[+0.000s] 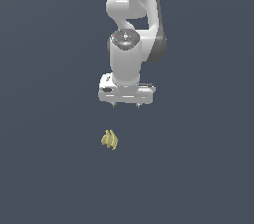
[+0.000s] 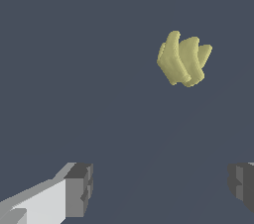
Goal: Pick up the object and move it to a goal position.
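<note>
1. Object [image 1: 109, 140] lies on the plain dark floor [image 1: 44, 178], below the gripper [image 1: 127, 105] and a little toward the exterior view's left of it, well apart from the fingertips.
2. In the wrist view the object [image 2: 183, 59] sits ahead of the two fingers [image 2: 79, 188], off-centre toward one of them and not between them, so the coming move likely calls for a sideways shift before any descent.
3. The gripper [image 2: 161, 188] stands wide, with a broad gap between its jaws and nothing held.
4. The object looks like a tiny pale-yellow bunch of curved, banana-like lobes, fanned side by side and much smaller than the white hand.
5. No goal marker shows in either view.
</note>
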`<state>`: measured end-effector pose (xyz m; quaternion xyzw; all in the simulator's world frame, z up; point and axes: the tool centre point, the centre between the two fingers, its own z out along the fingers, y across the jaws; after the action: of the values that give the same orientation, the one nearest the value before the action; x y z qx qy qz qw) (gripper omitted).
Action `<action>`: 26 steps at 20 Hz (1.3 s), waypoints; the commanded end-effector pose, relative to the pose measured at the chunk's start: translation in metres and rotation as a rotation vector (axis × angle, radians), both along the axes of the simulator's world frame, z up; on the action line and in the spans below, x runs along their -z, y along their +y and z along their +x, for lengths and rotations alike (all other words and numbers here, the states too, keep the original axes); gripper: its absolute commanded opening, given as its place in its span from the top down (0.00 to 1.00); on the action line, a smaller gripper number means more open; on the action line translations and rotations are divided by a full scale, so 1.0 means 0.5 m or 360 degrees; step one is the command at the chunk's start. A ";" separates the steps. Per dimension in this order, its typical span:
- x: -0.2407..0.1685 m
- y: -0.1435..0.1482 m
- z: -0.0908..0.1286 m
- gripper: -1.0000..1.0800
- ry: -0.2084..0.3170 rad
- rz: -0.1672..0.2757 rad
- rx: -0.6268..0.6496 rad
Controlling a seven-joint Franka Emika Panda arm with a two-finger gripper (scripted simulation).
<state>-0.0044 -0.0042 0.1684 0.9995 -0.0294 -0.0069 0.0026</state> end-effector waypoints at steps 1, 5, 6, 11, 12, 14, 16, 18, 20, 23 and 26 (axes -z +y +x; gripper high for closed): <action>0.000 0.000 0.000 0.04 0.0000 0.0000 0.0000; -0.010 0.013 0.004 0.04 -0.0014 0.0005 -0.0031; -0.015 0.021 0.006 0.04 -0.0021 0.0007 -0.0047; -0.035 0.047 0.013 0.04 -0.0049 0.0016 -0.0107; -0.035 0.047 0.014 0.04 -0.0049 0.0016 -0.0107; -0.034 0.045 0.012 0.04 -0.0046 0.0016 -0.0103; -0.034 0.045 0.012 0.04 -0.0046 0.0016 -0.0104; -0.033 0.044 0.014 0.04 -0.0047 0.0016 -0.0099; -0.030 0.041 0.019 0.04 -0.0046 0.0017 -0.0086; -0.021 0.032 0.031 0.04 -0.0045 0.0018 -0.0053; -0.008 0.018 0.049 0.04 -0.0042 0.0019 -0.0005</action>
<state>0.0158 0.0085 0.1759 0.9998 -0.0203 0.0069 -0.0036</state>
